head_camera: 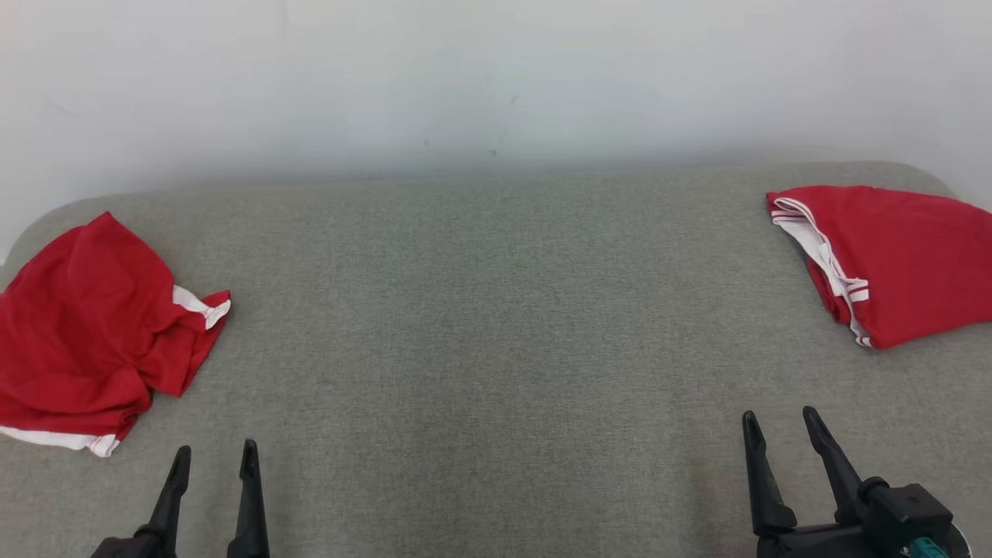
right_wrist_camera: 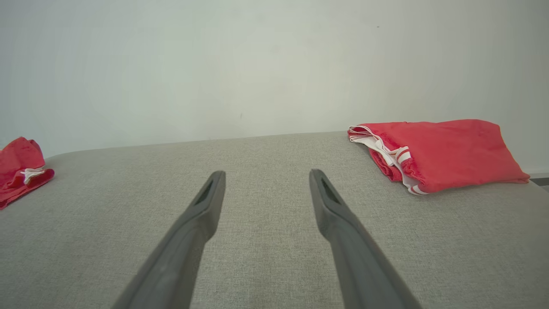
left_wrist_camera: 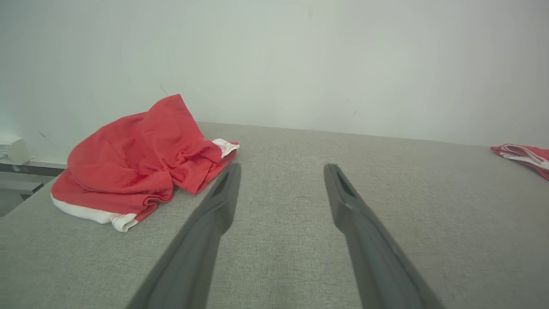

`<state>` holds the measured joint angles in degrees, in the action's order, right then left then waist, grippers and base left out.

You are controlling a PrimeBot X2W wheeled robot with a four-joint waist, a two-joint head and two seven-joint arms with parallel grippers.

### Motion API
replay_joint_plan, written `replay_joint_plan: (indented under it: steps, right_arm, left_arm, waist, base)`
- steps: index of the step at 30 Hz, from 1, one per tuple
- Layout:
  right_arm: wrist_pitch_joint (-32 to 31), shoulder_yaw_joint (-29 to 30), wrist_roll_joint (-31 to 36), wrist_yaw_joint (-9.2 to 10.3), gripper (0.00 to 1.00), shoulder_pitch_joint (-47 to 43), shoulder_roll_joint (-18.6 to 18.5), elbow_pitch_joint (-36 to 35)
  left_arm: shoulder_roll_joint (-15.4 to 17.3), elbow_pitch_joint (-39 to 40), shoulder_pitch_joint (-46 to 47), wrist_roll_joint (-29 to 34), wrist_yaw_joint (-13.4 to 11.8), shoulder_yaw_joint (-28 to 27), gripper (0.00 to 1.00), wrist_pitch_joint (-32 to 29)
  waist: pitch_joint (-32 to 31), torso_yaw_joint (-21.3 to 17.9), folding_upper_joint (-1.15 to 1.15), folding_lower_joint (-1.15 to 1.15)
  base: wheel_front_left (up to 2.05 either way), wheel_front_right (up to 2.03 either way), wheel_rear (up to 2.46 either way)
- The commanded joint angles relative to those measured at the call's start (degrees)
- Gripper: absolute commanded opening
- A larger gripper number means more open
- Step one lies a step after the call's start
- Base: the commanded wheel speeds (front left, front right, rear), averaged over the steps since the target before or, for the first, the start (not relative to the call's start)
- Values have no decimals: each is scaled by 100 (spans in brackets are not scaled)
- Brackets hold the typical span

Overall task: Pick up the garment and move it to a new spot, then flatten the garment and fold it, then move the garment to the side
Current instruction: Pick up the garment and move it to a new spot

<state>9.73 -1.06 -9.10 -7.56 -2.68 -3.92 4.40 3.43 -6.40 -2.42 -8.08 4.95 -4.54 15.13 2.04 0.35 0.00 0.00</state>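
Note:
A crumpled red garment [head_camera: 89, 333] with white trim lies in a heap at the left end of the grey surface; in the left wrist view this crumpled garment [left_wrist_camera: 137, 163] sits just left of my fingers. Folded flat at the far right lies a second red garment [head_camera: 899, 260] with white stripes, and the right wrist view has that folded garment [right_wrist_camera: 441, 154] to the upper right. My left gripper [head_camera: 215, 459] is open near the front edge, right of the heap and apart from it. My right gripper [head_camera: 779, 425] is open at the lower right, with nothing between its fingers.
The grey fabric-covered surface [head_camera: 496, 325] runs wide between the two garments, with a plain pale wall [head_camera: 496, 77] behind it. Its left end is rounded, and a white box [left_wrist_camera: 13, 150] sits beyond that edge.

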Motion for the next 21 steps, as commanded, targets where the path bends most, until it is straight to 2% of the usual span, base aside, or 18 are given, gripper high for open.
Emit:
replay_joint_plan:
  steps: [1,21]
  right_arm:
    - [36,-23,-25,17,100,24,27,10]
    - [12,-355,-18,17,100,376,33,332]
  left_arm:
    - [30,4,42,55,-37,-22,100,0]
    - [107,-97,316,-93,-230,-268,100,0]
  waist:
    - [32,79,0,0]
    - [347,1618,0,0]
  base:
    - [0,0,0]
    - [0,0,0]
